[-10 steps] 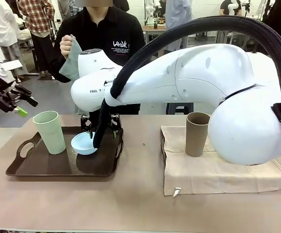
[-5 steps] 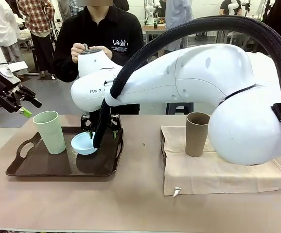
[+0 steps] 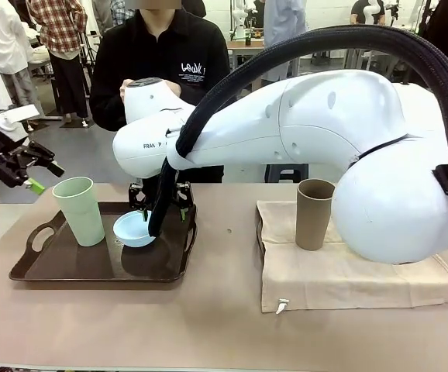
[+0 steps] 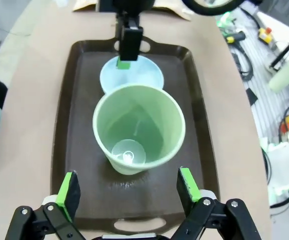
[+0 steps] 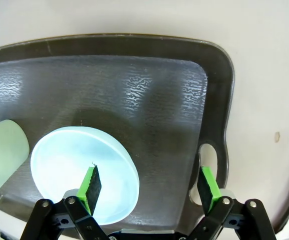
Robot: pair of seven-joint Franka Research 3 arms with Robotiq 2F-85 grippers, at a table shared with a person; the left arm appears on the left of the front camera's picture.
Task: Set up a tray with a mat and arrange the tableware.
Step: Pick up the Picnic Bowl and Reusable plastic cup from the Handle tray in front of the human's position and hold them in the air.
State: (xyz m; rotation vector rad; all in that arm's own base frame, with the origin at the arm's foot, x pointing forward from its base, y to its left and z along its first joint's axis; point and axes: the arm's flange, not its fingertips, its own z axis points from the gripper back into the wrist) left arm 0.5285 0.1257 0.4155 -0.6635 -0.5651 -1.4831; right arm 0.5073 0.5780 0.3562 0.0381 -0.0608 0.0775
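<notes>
A dark brown tray (image 3: 53, 267) lies at the table's left. On it stand a pale green cup (image 3: 79, 211) and a light blue bowl (image 3: 134, 229). My right gripper (image 3: 160, 209) reaches across and hangs open over the bowl's rim, one finger (image 5: 91, 184) above the bowl (image 5: 79, 170), the other by the tray's handle hole (image 5: 208, 159). My left gripper (image 4: 129, 187) is open in the air above the green cup (image 4: 138, 127), at the far left (image 3: 44, 172) in the front view. A taupe cup (image 3: 314, 214) stands on a beige mat (image 3: 348, 275) at the right.
A person in a black top (image 3: 166, 54) stands at the far side, hands held behind my right arm's wrist. My right arm (image 3: 325, 132) spans the table's middle. Bare brown table (image 3: 208, 325) lies in front of the tray and mat.
The person's raised hand with a grey-green cloth has come down behind my right arm. My left gripper has shifted slightly. The right gripper, bowl and cups have not moved.
</notes>
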